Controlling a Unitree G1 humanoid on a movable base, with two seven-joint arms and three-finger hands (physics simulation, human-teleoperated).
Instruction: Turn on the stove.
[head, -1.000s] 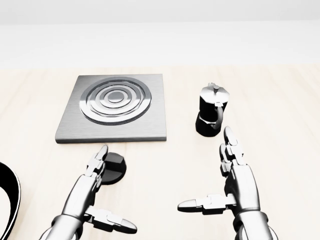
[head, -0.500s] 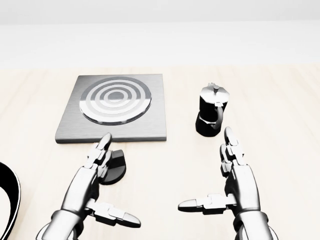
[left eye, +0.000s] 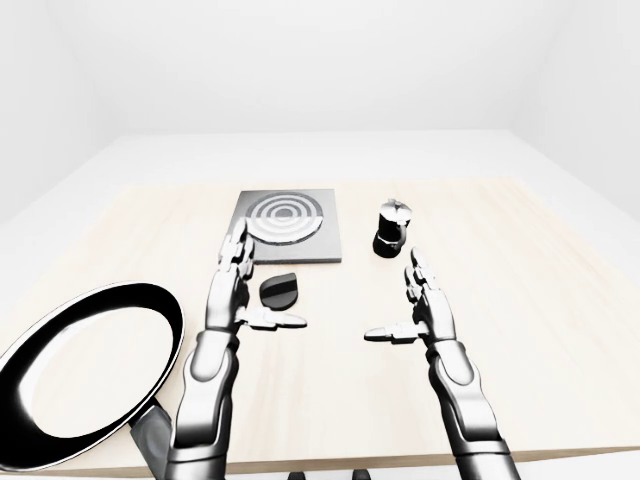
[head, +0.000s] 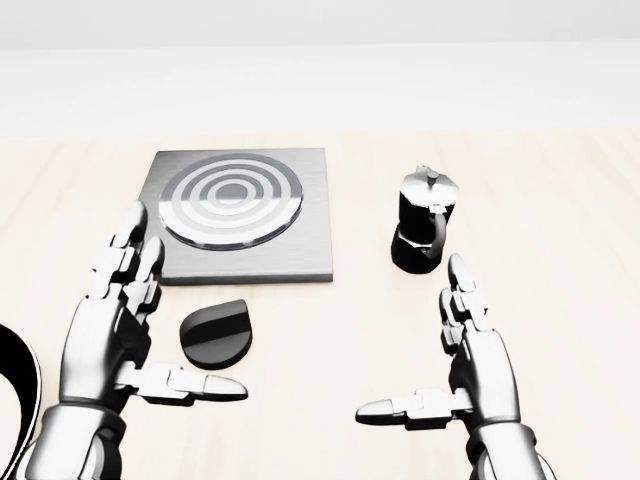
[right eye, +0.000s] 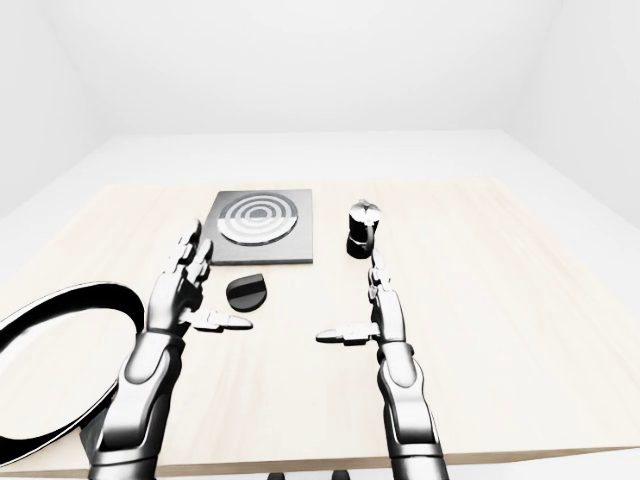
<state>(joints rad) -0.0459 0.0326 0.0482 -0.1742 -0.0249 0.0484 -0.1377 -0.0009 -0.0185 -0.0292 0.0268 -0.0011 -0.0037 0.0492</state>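
Black pan (left eye: 70, 375): far left of the left-eye view, near the table's (left eye: 560, 300) bottom edge; only a sliver of rim shows at the head view's left margin.
Left hand (head: 115, 320): fingers spread and thumb out, clamped on nothing; it stands just left of the knob, apart from it, fingertips overlapping the stove plate's lower-left corner in the head view.
Knob (head: 217, 331): flat black teardrop disc lying on the wood just below the stove's lower edge, between the two hands. Judged to be the stove's control.
Stove (head: 240, 215): grey square plate with concentric rings, upper left of centre in the head view. Nothing on it.
Step in hand: judged to be the drawing back from the knob. To do it well, move the left hand away leftward and leave the turned knob as it is, without dragging it across the wood.
Moka pot (head: 424, 232): black, upright, right of the stove and well apart from the knob; no part in this step.
Right hand (head: 470, 365): fingers apart, thumb pointing left, holding nothing; it hovers below the moka pot.
View differences: eye views show more of the pan, both forearms and the table's edges; head view alone shows the knob's shape and its gap from the left hand plainly.
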